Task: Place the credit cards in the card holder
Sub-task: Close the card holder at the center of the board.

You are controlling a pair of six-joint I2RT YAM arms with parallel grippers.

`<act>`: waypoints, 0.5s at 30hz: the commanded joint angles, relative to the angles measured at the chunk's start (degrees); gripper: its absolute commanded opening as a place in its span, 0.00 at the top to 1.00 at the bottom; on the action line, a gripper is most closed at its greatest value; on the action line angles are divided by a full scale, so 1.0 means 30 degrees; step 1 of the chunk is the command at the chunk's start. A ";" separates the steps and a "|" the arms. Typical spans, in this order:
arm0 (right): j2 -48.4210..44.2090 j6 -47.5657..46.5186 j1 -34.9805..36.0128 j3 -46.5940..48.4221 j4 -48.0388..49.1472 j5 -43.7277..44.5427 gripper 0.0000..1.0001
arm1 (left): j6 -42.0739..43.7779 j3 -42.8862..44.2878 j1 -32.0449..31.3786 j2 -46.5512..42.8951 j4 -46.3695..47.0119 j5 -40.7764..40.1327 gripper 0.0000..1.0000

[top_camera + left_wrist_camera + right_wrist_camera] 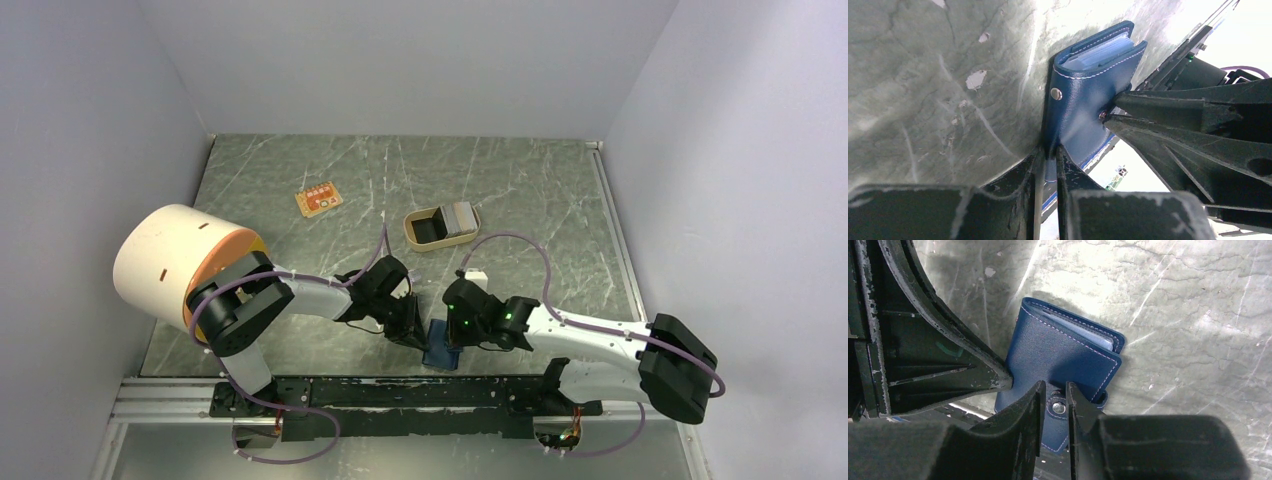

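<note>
The navy card holder (441, 352) lies near the table's front edge, between both arms. Its folded end shows pale blue inner leaves (1103, 50). My left gripper (1049, 155) is shut on one thin edge of the card holder (1083, 95). My right gripper (1054, 392) is part open around the snap tab of the card holder (1063, 357), one finger on each side of the metal stud. The grey credit cards (461, 214) lie in the right half of the tan oval tray (441, 242), beyond both grippers.
A small orange board (318, 200) lies at the back left. A big white and orange cylinder (180, 262) stands at the left beside the left arm. The black mounting rail (400, 392) runs just below the card holder.
</note>
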 commanded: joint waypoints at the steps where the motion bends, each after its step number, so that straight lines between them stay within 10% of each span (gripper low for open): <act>1: -0.0427 0.0121 -0.0074 -0.0314 0.0045 -0.0346 0.75 | 0.0227 0.0122 0.0013 0.0130 -0.0249 -0.0505 0.83; 15: -0.2274 0.1047 0.0242 -0.0316 -0.1503 0.0741 0.70 | 0.0094 0.0072 -0.0015 0.0214 -0.0031 -0.0445 0.83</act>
